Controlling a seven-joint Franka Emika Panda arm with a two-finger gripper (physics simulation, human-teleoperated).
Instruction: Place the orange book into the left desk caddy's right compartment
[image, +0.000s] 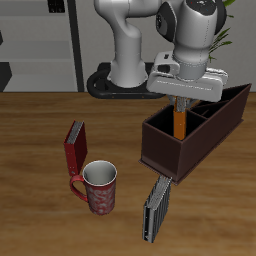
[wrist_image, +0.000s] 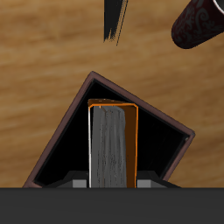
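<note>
The orange book (image: 178, 123) hangs upright from my gripper (image: 181, 104), which is shut on its upper end. Its lower end dips into the squarish end section (image: 165, 140) of the dark maroon caddy (image: 212, 125), the end nearest the table's front edge. In the wrist view the book (wrist_image: 114, 153) shows a grey face with orange edges, standing inside that square compartment (wrist_image: 162, 144), with dark floor visible on both sides of it. My gripper (wrist_image: 114, 184) holds it between both fingers (wrist_image: 80, 184).
A dark red book (image: 75, 146) stands beside a red patterned mug (image: 99, 186). A black-grey book (image: 157, 207) stands near the table's front edge, just in front of the caddy. The mug (wrist_image: 201, 22) and black-grey book (wrist_image: 115, 19) also show in the wrist view.
</note>
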